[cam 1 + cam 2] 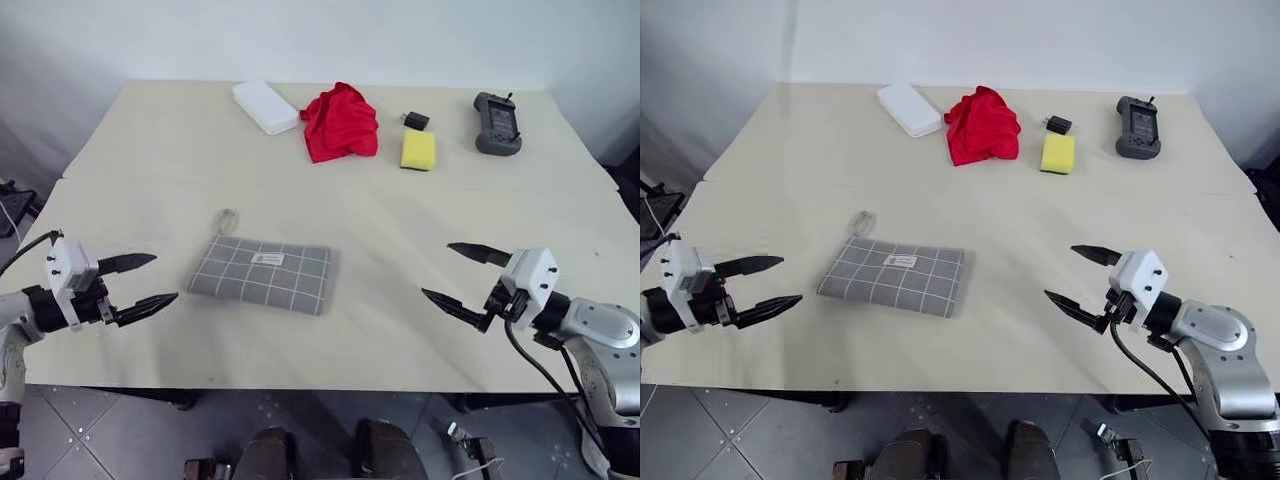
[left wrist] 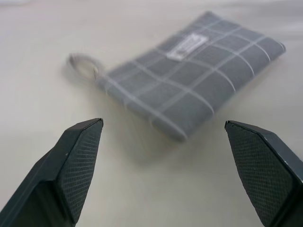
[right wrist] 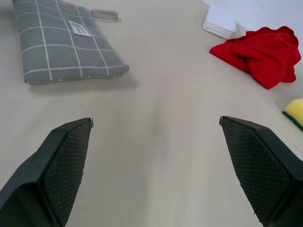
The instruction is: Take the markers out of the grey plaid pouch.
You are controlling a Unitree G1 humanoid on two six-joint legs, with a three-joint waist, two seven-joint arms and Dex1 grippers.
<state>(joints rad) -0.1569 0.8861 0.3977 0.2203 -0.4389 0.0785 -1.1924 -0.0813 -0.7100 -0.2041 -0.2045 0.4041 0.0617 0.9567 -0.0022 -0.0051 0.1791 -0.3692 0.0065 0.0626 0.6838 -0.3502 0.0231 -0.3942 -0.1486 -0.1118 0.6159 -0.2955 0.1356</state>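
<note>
the grey plaid pouch [image 1: 262, 273] is laid lengthwise left-right, nearest the spread left claw [image 1: 140, 283]; right claw [image 1: 462, 272] spread, farther off.

Each arm ends in a white, boxy block from which two slim black fingers taper to sharp points. On the left gripper [image 1: 150, 280] a black cuff sits behind the block, with a black cable trailing back. The right gripper [image 1: 462, 274] joins a rounded silver-grey forearm, a black cable looping beneath. Close up, the finger pads [image 2: 78, 165] carry a fine cross-hatched texture.
</note>
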